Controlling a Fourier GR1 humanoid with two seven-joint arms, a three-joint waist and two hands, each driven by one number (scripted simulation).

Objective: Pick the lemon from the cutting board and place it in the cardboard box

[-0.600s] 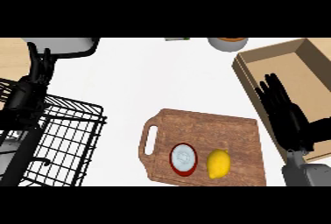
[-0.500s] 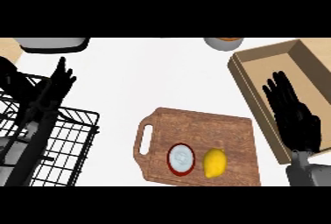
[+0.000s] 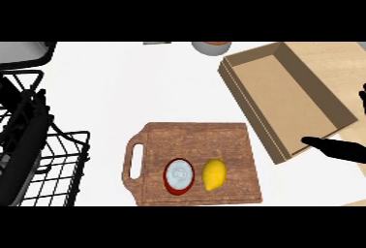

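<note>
The yellow lemon (image 3: 214, 174) lies on the right half of the wooden cutting board (image 3: 207, 140), close to its near edge. The open cardboard box (image 3: 282, 94) stands at the upper right, its near corner just past the board. My right hand (image 3: 337, 148) shows at the right edge, beside the box's near end; its thumb points left and it holds nothing. It is well right of the lemon. Over the wire basket at the left edge, my left hand (image 3: 28, 128) is open with its fingers up.
A small red-rimmed dish (image 3: 178, 176) sits on the board, just left of the lemon. A black wire basket (image 3: 68, 167) fills the lower left. An orange bowl (image 3: 212, 47) and a grey object (image 3: 25, 52) stand at the far edge.
The right hand has slid right and down, now mostly out of view beside the box's near end. The left hand has sunk toward the left edge. Lemon and board lie as before.
</note>
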